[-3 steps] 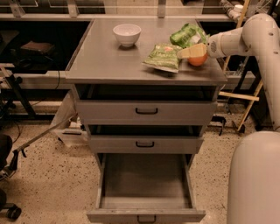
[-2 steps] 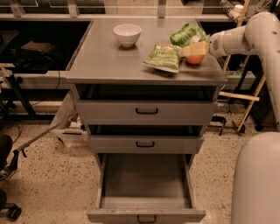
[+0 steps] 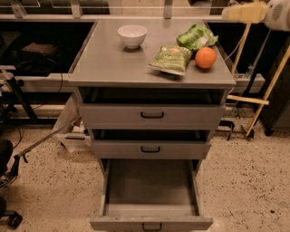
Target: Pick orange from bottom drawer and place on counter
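Although the pale green crinkled snack bag (image 3: 171, 59) carries a printed panel with an orange-red patch on its face, none of its lettering can be read. The darker green crumpled bag (image 3: 195, 37) behind it shows no legible wording either. Both lie on the right half of the wide flat grey metal counter (image 3: 113, 68).

The small round smooth orange (image 3: 205, 57) rests on that counter near its right edge, just beside the right end of the pale bag and close in front of the darker one. A round white bowl (image 3: 132, 36) stands upright toward the rear of the counter, well apart from the fruit.

The pale yellowish gripper (image 3: 239, 12) hangs at the upper right of the view, beyond the counter's rear right corner, reaching leftward from the white rounded arm (image 3: 277, 13). It is well apart from the orange, which lies lower and to its left in the view, and nothing shows in its grasp. Whether it is spread or pressed together cannot be told.

Below, the deep grey metal bottom drawer (image 3: 152, 223) stands pulled out, its plain grey tray floor open to view. Above it sit the shallower middle drawer (image 3: 151, 148) and top drawer (image 3: 152, 115), each with a small black bar handle.
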You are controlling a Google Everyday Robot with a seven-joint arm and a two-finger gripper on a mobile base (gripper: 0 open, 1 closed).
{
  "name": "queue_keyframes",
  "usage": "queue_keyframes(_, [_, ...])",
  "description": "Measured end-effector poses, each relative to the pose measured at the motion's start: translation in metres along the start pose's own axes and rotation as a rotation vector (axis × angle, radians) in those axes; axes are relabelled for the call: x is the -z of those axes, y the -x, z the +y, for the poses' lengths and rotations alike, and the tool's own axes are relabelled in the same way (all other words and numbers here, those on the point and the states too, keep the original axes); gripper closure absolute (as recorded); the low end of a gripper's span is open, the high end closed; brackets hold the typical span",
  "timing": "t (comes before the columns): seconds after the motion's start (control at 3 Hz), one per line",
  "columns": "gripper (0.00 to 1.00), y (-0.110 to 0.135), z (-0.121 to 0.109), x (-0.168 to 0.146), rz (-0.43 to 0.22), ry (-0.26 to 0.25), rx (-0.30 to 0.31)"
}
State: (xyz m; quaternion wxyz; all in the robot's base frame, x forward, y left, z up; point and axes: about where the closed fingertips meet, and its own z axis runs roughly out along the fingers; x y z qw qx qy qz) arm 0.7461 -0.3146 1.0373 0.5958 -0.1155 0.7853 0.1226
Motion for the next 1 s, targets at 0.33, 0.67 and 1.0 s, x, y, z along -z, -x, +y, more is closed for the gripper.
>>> queue_keyframes(0.33, [0.0, 0.086, 0.058, 0.096, -0.188, -0.045, -0.054])
queue_keyframes(0.67, [0.0, 0.119, 0.1, 0.135, -0.265, -0.054, -0.027])
queue_keyframes(1.0, [0.0, 0.119, 0.1, 0.135, -0.265, -0.055, -0.025])
